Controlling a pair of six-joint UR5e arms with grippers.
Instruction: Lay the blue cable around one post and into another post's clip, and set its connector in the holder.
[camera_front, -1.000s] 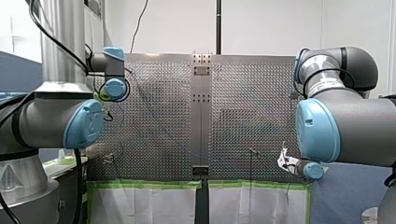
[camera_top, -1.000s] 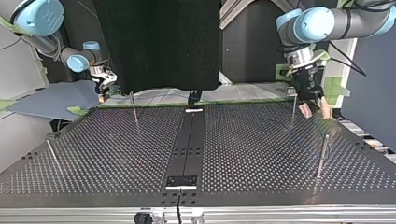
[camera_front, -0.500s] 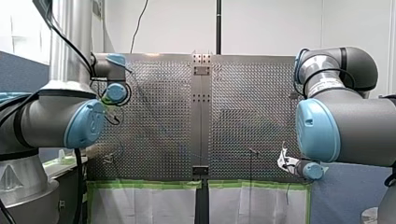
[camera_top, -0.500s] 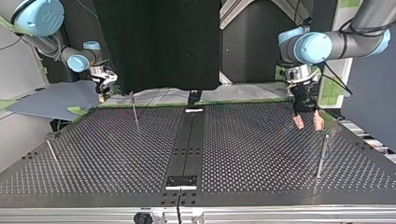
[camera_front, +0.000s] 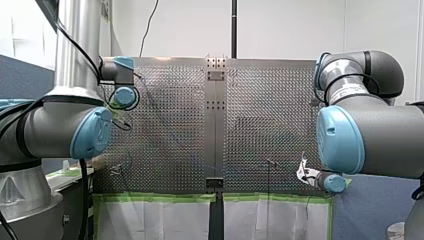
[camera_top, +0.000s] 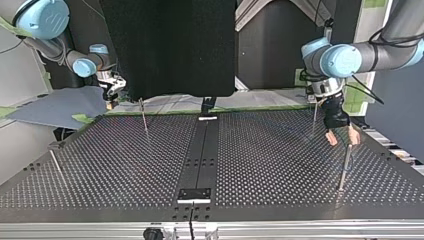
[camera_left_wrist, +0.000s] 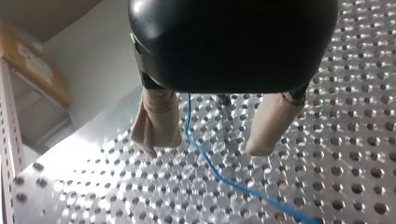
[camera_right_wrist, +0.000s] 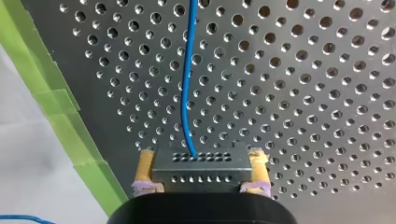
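Observation:
In the right wrist view my right gripper (camera_right_wrist: 201, 179) is shut on a grey metal connector block (camera_right_wrist: 201, 165). The blue cable (camera_right_wrist: 188, 84) leaves the block and runs ahead over the perforated table. In the top view that gripper (camera_top: 111, 95) hangs at the table's far left corner. My left gripper (camera_top: 341, 137) stands open at the top view's right, beige pads down, close to a tall post (camera_top: 345, 167). In the left wrist view the blue cable (camera_left_wrist: 205, 156) passes between its spread fingers (camera_left_wrist: 156, 121), untouched by either.
More thin posts stand on the table in the top view: one at the far left (camera_top: 143, 117), one at the near left (camera_top: 56, 162), one at the far right (camera_top: 314, 117). A small black bracket (camera_top: 195, 194) sits on the centre strip near the front edge.
In the top view my left gripper has come down and nearer, toward the tall post at the right, still open. My right gripper has stayed put on the connector.

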